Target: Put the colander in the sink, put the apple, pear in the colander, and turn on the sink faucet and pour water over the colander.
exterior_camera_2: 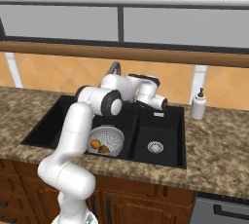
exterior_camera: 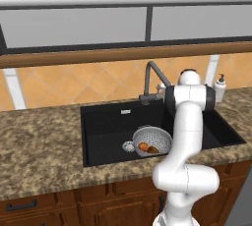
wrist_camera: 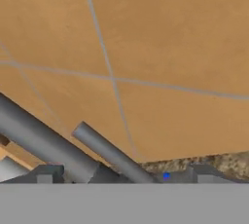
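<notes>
From the left base view, the colander (exterior_camera: pixel 152 140) sits on the floor of the larger basin of the black sink (exterior_camera: pixel 103 127), near the front wall, with the apple (exterior_camera: pixel 142 146) and the pear (exterior_camera: pixel 153 149) side by side inside it. The sink faucet (exterior_camera: pixel 153 75) rises behind the basin, its spout angling out toward the arm; no water stream shows.

From the right base view, the same colander holds both fruits low in its bowl, apple to the left. The smaller basin beside it holds nothing but its silver drain (exterior_camera_2: pixel 155 146). The arm reaches to the back of the sink, its hand up by the faucet base; a white soap dispenser (exterior_camera_2: pixel 197 105) stands well apart on the counter.

In the hand view, the gripper (wrist_camera: pixel 124 175) faces the orange tiled wall (wrist_camera: pixel 160 38) with its jaws spread wide and nothing between them. Two grey bars cross just ahead of the fingertips; the thinner one (wrist_camera: pixel 112 152) is probably the side lever, though the close framing makes that hard to confirm. That lever should be rigid, smooth metal, likely slippery, so pushing near its free end with a fingertip seems safer than pinching it
</notes>
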### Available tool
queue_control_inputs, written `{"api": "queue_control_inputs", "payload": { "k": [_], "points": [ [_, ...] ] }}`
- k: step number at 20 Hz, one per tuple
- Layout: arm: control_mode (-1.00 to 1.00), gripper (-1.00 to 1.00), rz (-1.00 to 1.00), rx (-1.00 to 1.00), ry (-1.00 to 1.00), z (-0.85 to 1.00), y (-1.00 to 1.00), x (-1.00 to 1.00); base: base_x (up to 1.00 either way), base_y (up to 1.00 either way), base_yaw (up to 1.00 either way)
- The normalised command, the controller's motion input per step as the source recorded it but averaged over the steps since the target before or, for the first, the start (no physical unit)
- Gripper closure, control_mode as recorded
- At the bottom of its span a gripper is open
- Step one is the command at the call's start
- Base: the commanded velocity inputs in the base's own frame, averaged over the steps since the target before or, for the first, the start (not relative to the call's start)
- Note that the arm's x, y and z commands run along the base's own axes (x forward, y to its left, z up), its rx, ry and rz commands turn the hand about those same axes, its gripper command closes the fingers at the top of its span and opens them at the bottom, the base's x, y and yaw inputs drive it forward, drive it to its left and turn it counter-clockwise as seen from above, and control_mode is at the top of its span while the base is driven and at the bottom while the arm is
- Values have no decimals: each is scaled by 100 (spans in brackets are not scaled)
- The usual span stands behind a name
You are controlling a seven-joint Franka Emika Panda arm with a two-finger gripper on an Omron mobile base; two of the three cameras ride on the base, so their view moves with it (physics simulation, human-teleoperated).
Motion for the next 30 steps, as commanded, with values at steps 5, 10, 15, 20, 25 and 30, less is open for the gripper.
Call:
{"api": "queue_control_inputs", "payload": {
  "k": [5,10,15,20,25,30],
  "points": [
    [-100,-100,0,-3,0,0,7,42,0,0,0],
    [-100,100,0,-1,0,-1,0,35,0,0,0],
    [-100,100,0,0,0,0,-43,6,0,0,0],
    [-100,100,-4,0,0,-2,-97,-2,0,0,0],
    [-100,100,-7,0,0,-13,-100,-11,0,0,0],
    [-100,100,-7,0,0,-20,-100,-36,0,0,0]
  ]
}}
